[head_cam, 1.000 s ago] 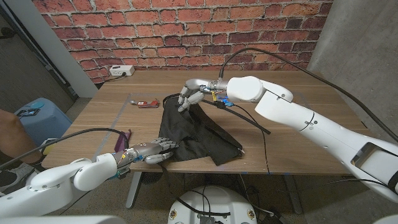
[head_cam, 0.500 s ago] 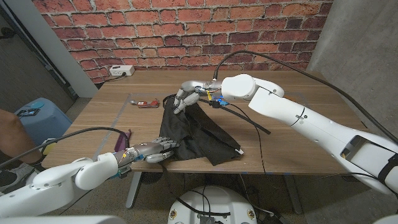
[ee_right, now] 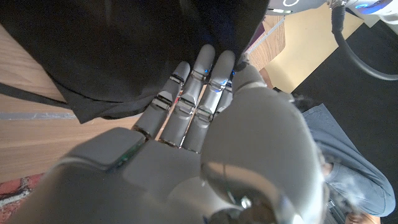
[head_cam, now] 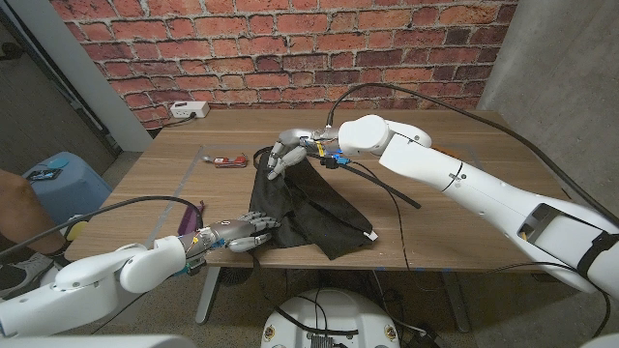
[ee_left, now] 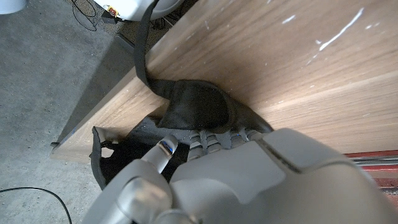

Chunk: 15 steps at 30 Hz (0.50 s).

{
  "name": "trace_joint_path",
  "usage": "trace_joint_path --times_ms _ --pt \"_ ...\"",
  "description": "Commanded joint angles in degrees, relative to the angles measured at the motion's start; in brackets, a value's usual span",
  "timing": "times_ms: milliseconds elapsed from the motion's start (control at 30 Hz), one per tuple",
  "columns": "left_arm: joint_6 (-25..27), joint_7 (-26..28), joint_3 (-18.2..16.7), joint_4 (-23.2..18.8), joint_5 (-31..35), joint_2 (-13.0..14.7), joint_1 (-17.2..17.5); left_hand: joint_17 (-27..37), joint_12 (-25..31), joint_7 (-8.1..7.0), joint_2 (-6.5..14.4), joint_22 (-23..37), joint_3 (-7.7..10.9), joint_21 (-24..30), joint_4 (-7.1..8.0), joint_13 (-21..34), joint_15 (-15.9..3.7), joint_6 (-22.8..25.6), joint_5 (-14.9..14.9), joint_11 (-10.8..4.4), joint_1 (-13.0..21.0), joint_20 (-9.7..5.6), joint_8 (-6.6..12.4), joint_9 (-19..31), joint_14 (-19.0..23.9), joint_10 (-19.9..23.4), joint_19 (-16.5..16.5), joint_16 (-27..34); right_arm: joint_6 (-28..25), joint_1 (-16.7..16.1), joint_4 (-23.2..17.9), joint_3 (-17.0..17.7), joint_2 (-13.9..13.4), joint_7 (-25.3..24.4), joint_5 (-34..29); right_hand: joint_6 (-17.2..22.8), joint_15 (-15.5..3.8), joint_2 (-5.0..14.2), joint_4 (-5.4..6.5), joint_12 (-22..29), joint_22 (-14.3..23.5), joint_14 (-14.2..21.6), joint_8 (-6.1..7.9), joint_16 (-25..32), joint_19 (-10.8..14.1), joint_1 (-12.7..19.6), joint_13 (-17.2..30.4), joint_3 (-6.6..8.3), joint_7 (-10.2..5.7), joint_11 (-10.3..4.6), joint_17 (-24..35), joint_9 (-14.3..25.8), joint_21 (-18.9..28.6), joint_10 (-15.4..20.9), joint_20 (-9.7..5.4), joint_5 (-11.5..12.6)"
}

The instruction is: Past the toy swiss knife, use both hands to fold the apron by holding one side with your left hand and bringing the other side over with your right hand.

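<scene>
left hand [head_cam: 239,233] low at near edge, fingers open; right hand [head_cam: 283,155] raised, fingers pinched

Brick-walled lab [head_cam: 290,48], cabled table [head_cam: 464,232]

Right robot hand [head_cam: 282,155] fingertips buried in apron [head_cam: 300,208] fabric — grip unclear; toy swiss knife [head_cam: 228,160] too small for detail.

Matt black cloth apron [head_cam: 295,203] on smooth wooden table [head_cam: 464,208]; rough brick wall [head_cam: 290,48] behind.
</scene>
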Motion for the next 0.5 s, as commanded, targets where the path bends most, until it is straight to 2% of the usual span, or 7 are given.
trace_joint_path --times_ms 33,500 --pt "0.31 0.94 1.78 -0.32 -0.91 1.37 -1.4 0.02 0.27 -0.38 -3.11 0.23 0.37 0.12 -0.07 0.19 0.27 0.06 0.2 -0.18 -2.41 -0.26 0.16 0.13 -1.31 -0.25 -9.89 -0.04 0.75 0.9 4.3 -1.32 1.73 1.55 2.87 0.05 -5.14 0.21 0.19 -0.05 0.24 0.47 0.2 -0.42 0.54 0.45 0.15 -0.23 -0.37 -0.1 0.26 0.36 0.4 0.32 -1.01 -0.2" --pt "0.84 2.81 3.08 -0.8 -1.75 2.7 -1.76 0.01 0.28 -0.36 -3.11 0.23 0.42 0.1 -0.08 0.19 0.28 0.16 0.19 -0.15 -2.38 -0.28 0.19 0.13 -1.23 -0.2 -9.87 -0.02 1.0 1.3 5.81 -2.45 2.71 1.8 3.99 -0.77 -5.05 0.58 0.39 -0.06 0.23 0.39 0.0 -0.79 0.39 0.13 0.87 -0.61 -0.47 -0.13 0.55 0.76 0.41 -0.4 -0.73 -0.44"
